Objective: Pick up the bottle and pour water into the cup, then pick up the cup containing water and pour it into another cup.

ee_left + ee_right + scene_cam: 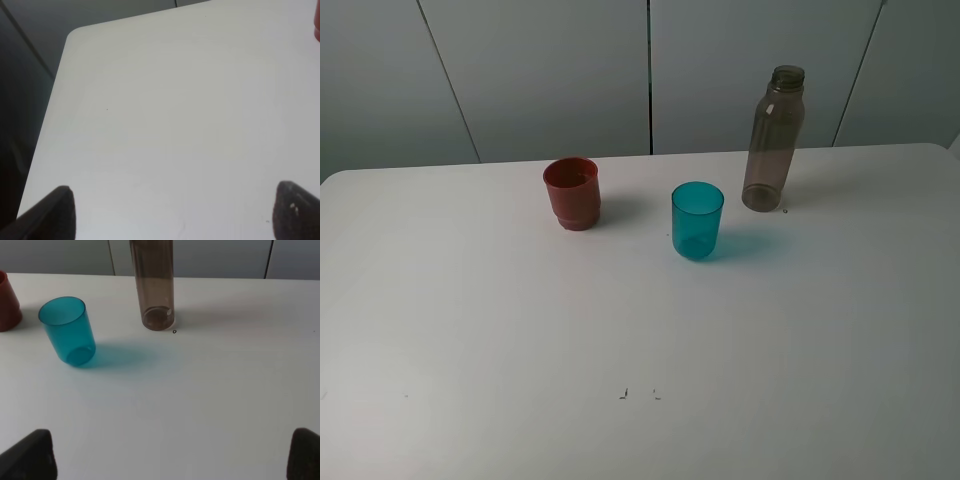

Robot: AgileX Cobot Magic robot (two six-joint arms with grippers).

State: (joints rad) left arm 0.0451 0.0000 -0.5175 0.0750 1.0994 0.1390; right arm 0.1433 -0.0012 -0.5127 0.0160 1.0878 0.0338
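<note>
The smoky grey-brown bottle (pixel 775 140) stands uncapped at the back right of the white table (pixel 520 330). The teal cup (pixel 697 221) is upright just in front and to the left of it. Further left stands the red cup (pixel 572 193). Neither gripper shows in the exterior view. The right wrist view has the bottle (pixel 155 290), the teal cup (pixel 67 330) and an edge of the red cup (pixel 7 305) well ahead of my right gripper (pixel 167 455), which is open and holds nothing. My left gripper (pixel 177 215) is open over bare table, with a red sliver of the red cup (pixel 317 25) at the frame edge.
Grey wall panels (pixel 650 70) rise behind the table's far edge. The table's rounded far-left corner (pixel 75 35) drops to a dark gap. Small dark marks (pixel 623 394) lie near the front of the table.
</note>
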